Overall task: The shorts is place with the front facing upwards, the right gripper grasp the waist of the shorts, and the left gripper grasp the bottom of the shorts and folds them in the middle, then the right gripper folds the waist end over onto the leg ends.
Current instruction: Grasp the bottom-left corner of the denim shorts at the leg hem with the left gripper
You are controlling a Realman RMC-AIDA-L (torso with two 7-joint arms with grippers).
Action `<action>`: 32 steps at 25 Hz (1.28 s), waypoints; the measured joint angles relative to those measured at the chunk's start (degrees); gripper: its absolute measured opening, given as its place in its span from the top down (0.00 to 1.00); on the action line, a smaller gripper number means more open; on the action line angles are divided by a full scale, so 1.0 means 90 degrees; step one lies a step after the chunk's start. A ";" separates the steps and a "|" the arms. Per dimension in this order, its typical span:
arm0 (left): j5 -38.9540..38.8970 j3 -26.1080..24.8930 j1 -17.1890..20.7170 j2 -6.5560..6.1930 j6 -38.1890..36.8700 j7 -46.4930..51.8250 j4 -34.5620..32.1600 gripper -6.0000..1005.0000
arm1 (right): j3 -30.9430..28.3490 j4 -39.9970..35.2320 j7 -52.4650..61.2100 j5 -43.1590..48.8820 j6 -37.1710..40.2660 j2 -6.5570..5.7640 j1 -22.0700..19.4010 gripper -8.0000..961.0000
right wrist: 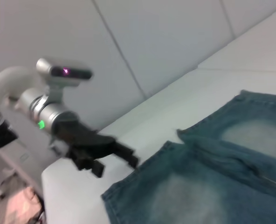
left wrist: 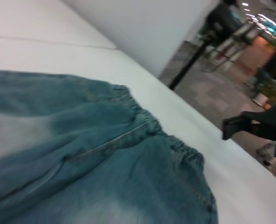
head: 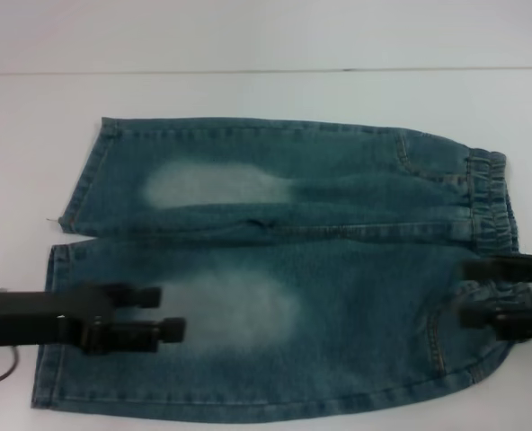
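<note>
The shorts (head: 275,269) are spread flat on the white desk (head: 266,99), front upward, with their long axis running across the robot's front — the leg ends (head: 64,296) toward its left, the waist of the shorts (head: 492,211) toward its right. This lie is what the coming move turns on: each arm is matched to the end nearer to it.

The left pincer (head: 163,312) is seen over the nearer leg, reaching in from the left, its fingers parted with nothing between them. It is placed inward of the hem, over the pale faded patch, so the bottom of the shorts lies back toward the arm's own side. In the right wrist view it hangs (right wrist: 114,151) just off the hem edge and above the cloth, not touching it as far as can be judged.

The right pincer (head: 486,292) is seen at the nearer part of the gathered waistband, overlapping it in the head view. Its fingers appear spread and no cloth is seen clamped or lifted. In the left wrist view it is shown (left wrist: 231,128) beyond the waistband, apart from it, over the desk edge.

No grasp is judged to be made yet — the fold along the middle seam has not begun, and both ends lie flat.
</note>
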State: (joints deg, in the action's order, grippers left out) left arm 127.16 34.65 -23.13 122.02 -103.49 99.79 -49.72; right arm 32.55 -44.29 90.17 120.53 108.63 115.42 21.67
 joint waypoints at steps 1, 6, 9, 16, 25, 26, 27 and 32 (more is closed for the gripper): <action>0.0013 0.0002 0.0084 0.0003 -0.0002 0.0202 -0.0144 0.13 | -0.0100 -0.0010 0.0079 0.0000 0.0041 -0.0042 -0.0063 0.05; 0.0199 -0.0088 0.0349 -0.0008 -0.0007 0.0960 -0.0751 0.13 | -0.0731 -0.0059 0.0308 0.0242 0.0280 -0.0264 -0.0332 0.05; 0.0598 -0.0196 0.0379 -0.0010 -0.0036 0.1401 -0.1055 0.13 | -0.1102 -0.0103 0.0315 0.0600 0.0301 -0.0305 -0.0369 0.05; 0.1320 -0.0232 0.0417 0.0001 -0.0252 0.2274 -0.1722 0.13 | -0.1689 -0.0131 0.0848 0.1319 0.0449 -0.0444 -0.0379 0.05; 0.1658 -0.0235 0.0366 -0.0115 -0.0386 0.2970 -0.2076 0.13 | -0.2142 -0.0536 0.1481 0.1633 0.0369 -0.0525 -0.0406 0.05; 0.1773 -0.0234 0.0351 -0.0107 -0.0386 0.2998 -0.2092 0.13 | -0.2197 -0.0539 0.1527 0.1664 0.0330 -0.0530 -0.0410 0.05; 0.1900 -0.0231 0.0334 -0.0094 -0.0386 0.3030 -0.2117 0.13 | -0.2231 -0.0540 0.1548 0.1695 0.0304 -0.0535 -0.0417 0.05; 0.2117 -0.0237 0.0278 -0.0066 -0.0351 0.3111 -0.2201 0.13 | -0.2262 -0.0539 0.1551 0.1866 0.0085 -0.0519 -0.0446 0.05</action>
State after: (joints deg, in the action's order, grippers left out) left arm 146.21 32.51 -20.63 121.43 -106.65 127.79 -69.53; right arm 12.19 -49.14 104.13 137.32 109.39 110.75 17.66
